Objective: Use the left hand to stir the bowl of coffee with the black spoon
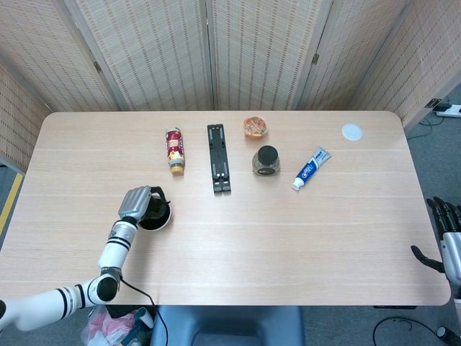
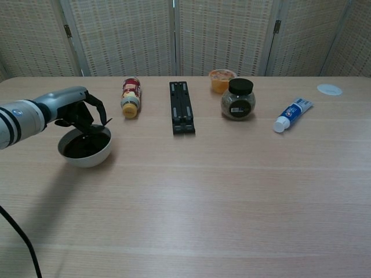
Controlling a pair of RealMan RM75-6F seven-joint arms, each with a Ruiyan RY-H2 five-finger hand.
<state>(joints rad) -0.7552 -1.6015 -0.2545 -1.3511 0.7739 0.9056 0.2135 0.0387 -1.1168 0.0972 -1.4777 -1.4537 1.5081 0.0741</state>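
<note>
Only the chest view shows the left hand (image 2: 74, 110) pinching the black spoon (image 2: 94, 128) over the bowl (image 2: 85, 147).

A light wooden table (image 1: 288, 238) carries everything. Near the left sits a white bowl (image 2: 84, 149). Along the far side lie a bottle (image 1: 174, 151), a black rack (image 1: 219, 157), an orange cup (image 1: 255, 127), a dark-lidded jar (image 1: 266, 161), a toothpaste tube (image 1: 310, 168) and a white lid (image 1: 351, 131).
</note>
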